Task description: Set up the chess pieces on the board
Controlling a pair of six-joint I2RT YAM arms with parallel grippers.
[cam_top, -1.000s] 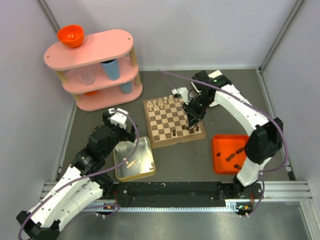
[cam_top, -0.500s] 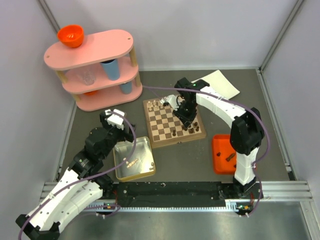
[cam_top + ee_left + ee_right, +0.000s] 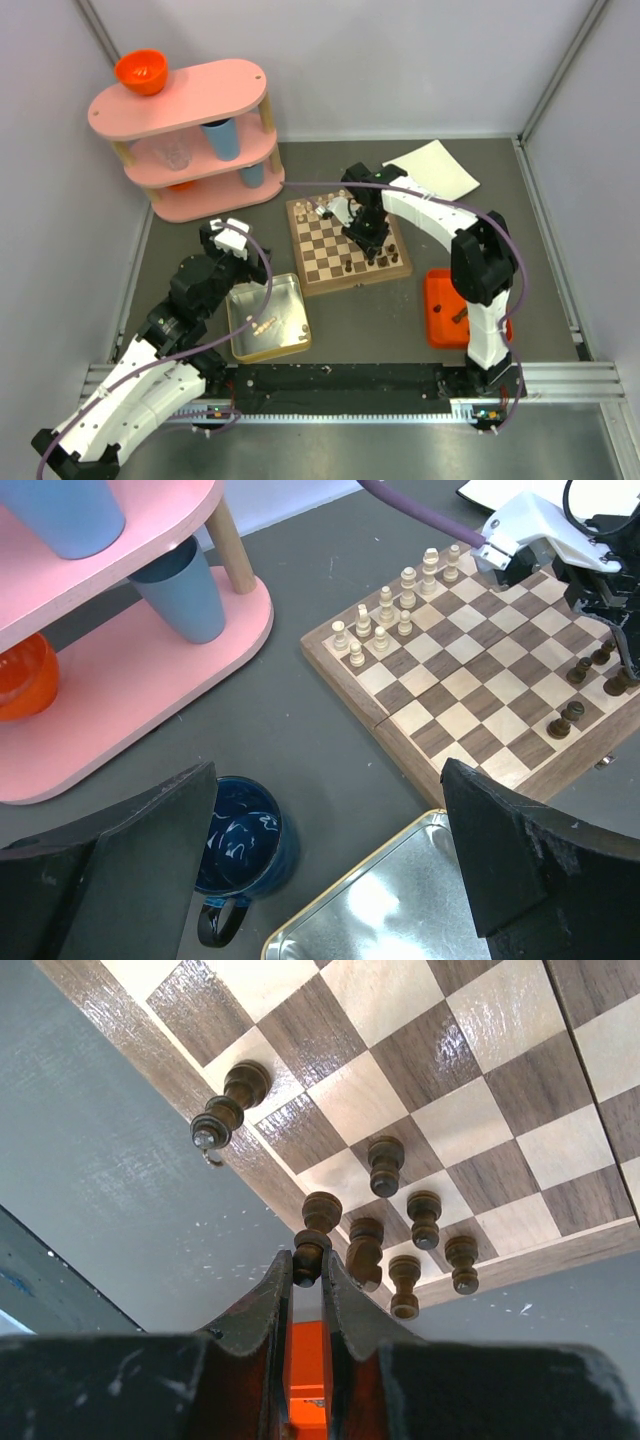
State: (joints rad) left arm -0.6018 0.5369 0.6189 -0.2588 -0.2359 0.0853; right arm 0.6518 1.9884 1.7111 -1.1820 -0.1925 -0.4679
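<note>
Grey tabletop, pale walls on three sides, and the board (image 3: 347,243) lying roughly in the middle of it all. The right gripper (image 3: 307,1260) hangs over the board's near right corner, its fingers nearly together and pinching a single dark piece (image 3: 310,1248) by the head. That piece sits at the board's outer edge. I cannot tell whether its base touches the wood. Just beyond it a cluster of dark pieces (image 3: 420,1230) stands upright on the squares of that same corner, and one more stands apart along the edge, further from the cluster.

At the board's far left corner a group of pale pieces (image 3: 385,615) stands in two short rows. The middle of the board is bare checks.

Left of the board, well apart from it, the left gripper (image 3: 327,780) hovers with its fingers spread wide and nothing between them. Beneath it, off the board's near left corner, lies a silver tin (image 3: 303,322) with a few pale chessmen (image 3: 265,325) in it, and a dark blue mug (image 3: 235,845) stands beside the tin.

Off the board's near right side is an orange tray (image 3: 437,290), partly hidden by the right arm, holding some dark chessmen (image 3: 460,315). Beyond the board's far left corner stands a pink shelf (image 3: 190,100) carrying blue cups (image 3: 222,137) and an orange bowl (image 3: 141,70). A white sheet (image 3: 435,168) lies beyond the far right corner.
</note>
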